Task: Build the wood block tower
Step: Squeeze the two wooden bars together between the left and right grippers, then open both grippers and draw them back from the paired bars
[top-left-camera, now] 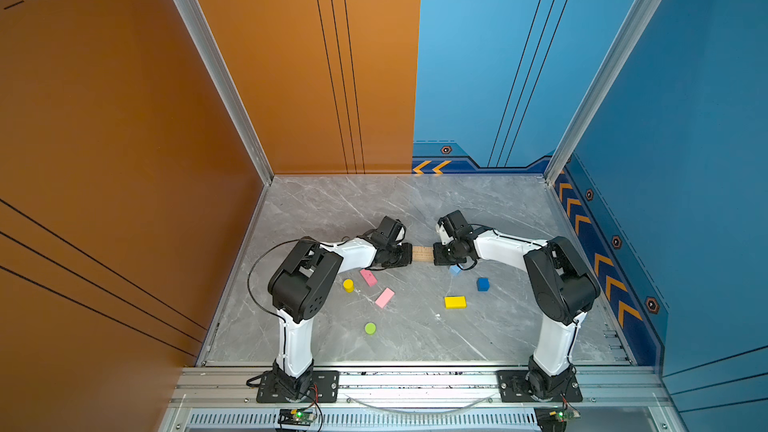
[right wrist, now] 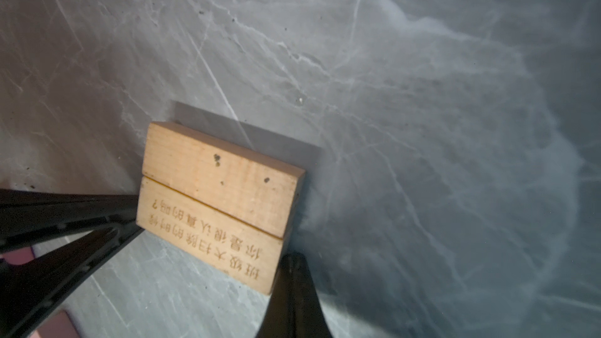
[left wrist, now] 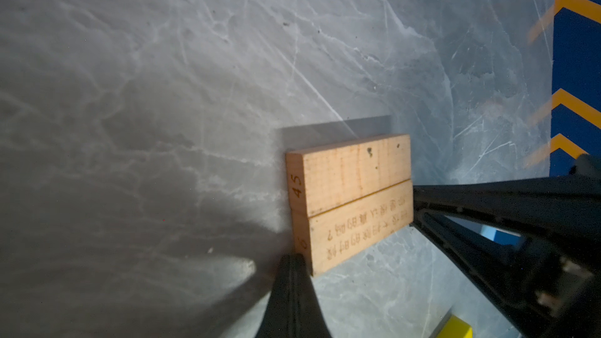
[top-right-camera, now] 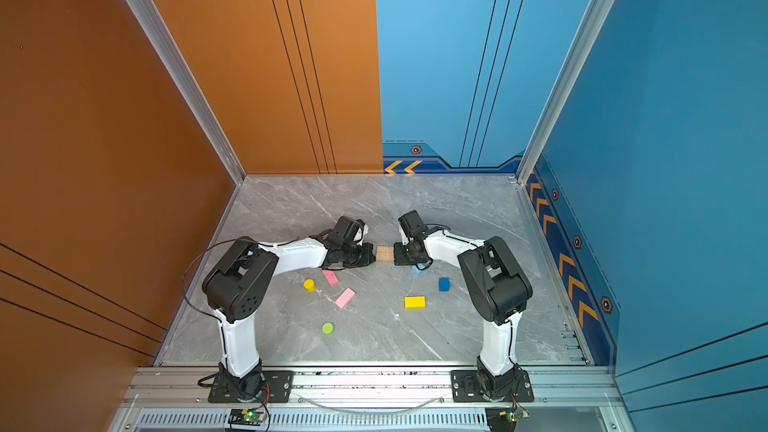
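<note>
Two tan planks [top-left-camera: 423,254] lie flat side by side mid-table, one engraved [left wrist: 354,235] and one plain [left wrist: 351,173]. My left gripper [top-left-camera: 411,254] is shut with its tip [left wrist: 292,257] against the planks' left end. My right gripper [top-left-camera: 434,254] is shut with its tip [right wrist: 292,256] against the right end. Loose nearer the front lie two pink bars [top-left-camera: 368,277] [top-left-camera: 384,297], a yellow cylinder [top-left-camera: 348,285], a lime-green cylinder [top-left-camera: 370,328], a light-blue cube [top-left-camera: 455,270], a dark-blue cube [top-left-camera: 482,284] and a yellow brick [top-left-camera: 455,302]. No tower stands.
The grey marble table [top-left-camera: 374,209] is walled by orange panels [top-left-camera: 124,160] on the left and blue panels [top-left-camera: 685,160] on the right and back. Both arm bases sit on the aluminium rail [top-left-camera: 415,384] at the front edge.
</note>
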